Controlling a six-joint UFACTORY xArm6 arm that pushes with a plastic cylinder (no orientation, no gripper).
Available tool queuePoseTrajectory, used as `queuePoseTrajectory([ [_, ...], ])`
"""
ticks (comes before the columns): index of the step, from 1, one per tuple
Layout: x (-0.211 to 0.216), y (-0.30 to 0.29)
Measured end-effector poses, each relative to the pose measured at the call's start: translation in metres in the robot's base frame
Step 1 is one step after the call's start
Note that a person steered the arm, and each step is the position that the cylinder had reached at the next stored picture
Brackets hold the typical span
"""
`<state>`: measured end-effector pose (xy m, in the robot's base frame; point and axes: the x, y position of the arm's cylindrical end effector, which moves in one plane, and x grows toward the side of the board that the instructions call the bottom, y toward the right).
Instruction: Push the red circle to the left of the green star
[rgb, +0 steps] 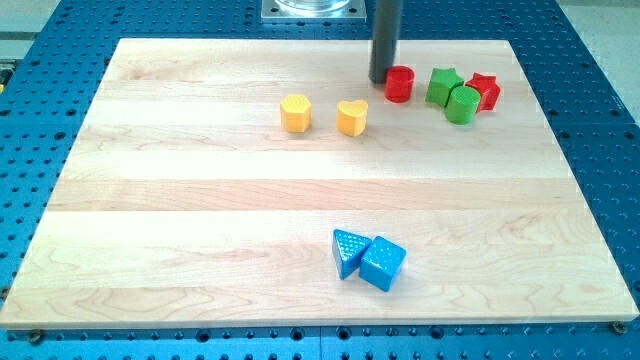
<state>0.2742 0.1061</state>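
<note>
The red circle (400, 84) stands near the view's top, right of centre. The green star (443, 85) lies a short way to its right, with a small gap between them. My tip (382, 79) is at the red circle's left side, touching or almost touching it. The dark rod rises from there out of the view's top.
A green circle (463, 105) touches the green star's lower right, and a red star (485, 91) sits just right of both. A yellow hexagon (296, 114) and a yellow heart (352, 118) lie left of the tip. A blue triangle (348, 251) and a blue cube (383, 263) sit near the view's bottom.
</note>
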Motion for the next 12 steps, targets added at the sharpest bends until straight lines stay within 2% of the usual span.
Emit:
queuePoseTrajectory([
  [1, -0.005, 0.025],
  [3, -0.051, 0.018],
  [5, -0.061, 0.018],
  [10, -0.047, -0.008],
  [12, 0.001, -0.013],
])
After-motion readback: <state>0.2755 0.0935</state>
